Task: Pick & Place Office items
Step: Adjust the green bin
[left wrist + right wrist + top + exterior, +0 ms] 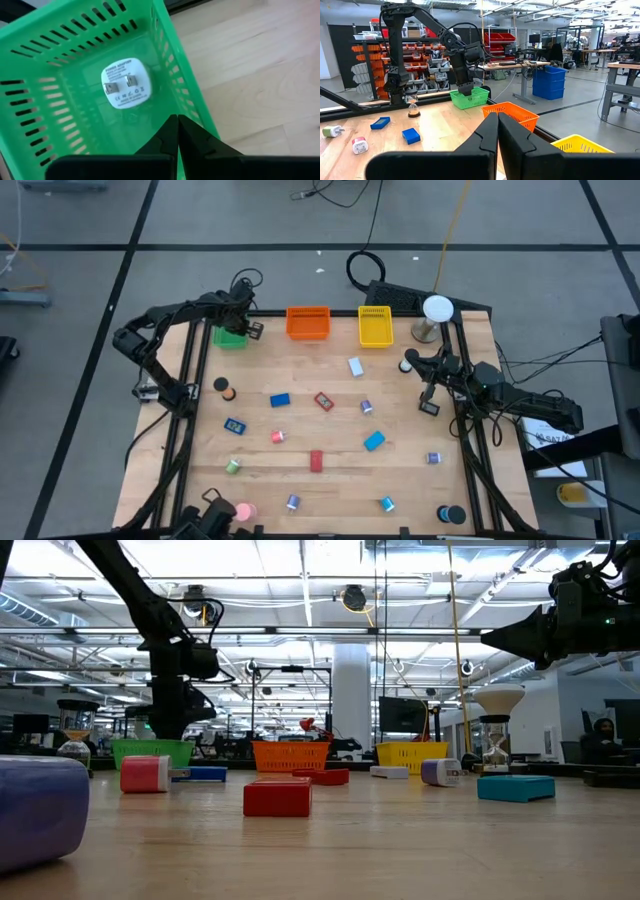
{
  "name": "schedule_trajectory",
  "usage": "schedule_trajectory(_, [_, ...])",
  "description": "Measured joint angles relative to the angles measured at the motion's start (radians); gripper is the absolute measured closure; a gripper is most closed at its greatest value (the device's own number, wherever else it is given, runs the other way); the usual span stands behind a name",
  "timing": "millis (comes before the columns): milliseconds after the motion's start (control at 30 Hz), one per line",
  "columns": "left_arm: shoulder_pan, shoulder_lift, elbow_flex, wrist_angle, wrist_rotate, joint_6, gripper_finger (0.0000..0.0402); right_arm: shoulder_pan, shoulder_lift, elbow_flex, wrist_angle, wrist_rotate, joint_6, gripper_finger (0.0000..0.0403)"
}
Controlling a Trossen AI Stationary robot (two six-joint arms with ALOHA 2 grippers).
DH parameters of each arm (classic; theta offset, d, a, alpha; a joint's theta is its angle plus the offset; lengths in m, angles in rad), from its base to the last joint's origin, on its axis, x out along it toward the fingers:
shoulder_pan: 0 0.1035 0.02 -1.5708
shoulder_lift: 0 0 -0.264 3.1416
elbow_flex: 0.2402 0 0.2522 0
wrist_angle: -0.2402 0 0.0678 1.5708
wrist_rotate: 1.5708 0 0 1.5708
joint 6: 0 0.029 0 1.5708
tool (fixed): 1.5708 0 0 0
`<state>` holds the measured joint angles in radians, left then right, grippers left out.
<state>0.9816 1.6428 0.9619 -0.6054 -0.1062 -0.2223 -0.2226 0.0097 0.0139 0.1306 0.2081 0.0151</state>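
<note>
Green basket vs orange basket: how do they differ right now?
The green basket sits at the table's far left corner; the orange basket sits further right along the far edge. The green one holds a white power adapter; the orange one looks empty from above. The left gripper, jaws shut, hangs over the green basket; no arm is over the orange one. Both are slotted rectangular plastic baskets of similar size.

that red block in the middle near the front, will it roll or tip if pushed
The red block probably slides rather than rolls: it looks flat-sided and lies low on the wooden table. Tipping seems unlikely, since it is wider than tall. It looks rigid, so likely no flexing.
</note>
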Motion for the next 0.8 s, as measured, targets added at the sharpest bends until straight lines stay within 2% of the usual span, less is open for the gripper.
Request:
schedule_trajectory(500, [-0.100,-0.004,0.003,0.027,-0.014,0.039,0.0396,0.000,0.000,0.000,0.000,0.000,0.000,0.0399])
schedule_trajectory(667, [-0.103,-0.065,0.028,-0.024,-0.041,0.061,0.0388,0.000,0.000,0.000,0.000,0.000,0.000,0.0399])
schedule_trajectory(800, [-0.069,-0.134,0.038,-0.080,-0.107,0.071,0.0398,0.000,0.000,0.000,0.000,0.000,0.000,0.0399])
